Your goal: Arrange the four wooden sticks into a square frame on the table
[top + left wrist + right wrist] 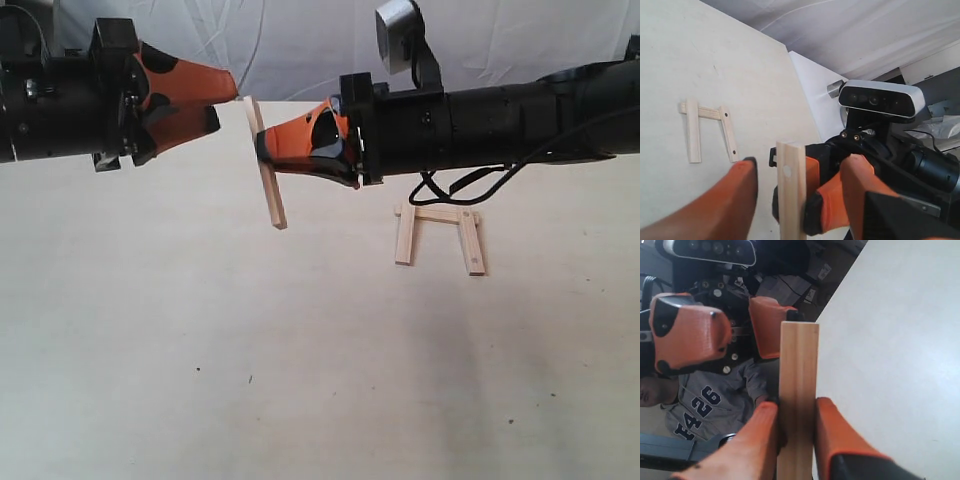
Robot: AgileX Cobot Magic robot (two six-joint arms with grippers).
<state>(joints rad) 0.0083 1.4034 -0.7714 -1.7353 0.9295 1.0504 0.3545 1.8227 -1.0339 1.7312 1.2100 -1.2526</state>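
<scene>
My right gripper (263,142) reaches across the middle and is shut on one wooden stick (267,170). The stick hangs in the air, nearly upright and slightly tilted. The same stick (798,365) runs between my right fingertips (826,412). My left gripper (226,104) is open, its tips just left of the stick's upper end. In the left wrist view the stick (791,190) stands between and just beyond the open left fingers (742,195). Three other sticks (437,232) lie on the table (200,330) as a frame open on its near side; they also show as sticks (707,127).
White cloth (300,40) hangs behind the table's far edge. The right arm's wrist camera (881,97) shows close ahead in the left wrist view. A person in a grey shirt (700,405) sits beyond the table edge.
</scene>
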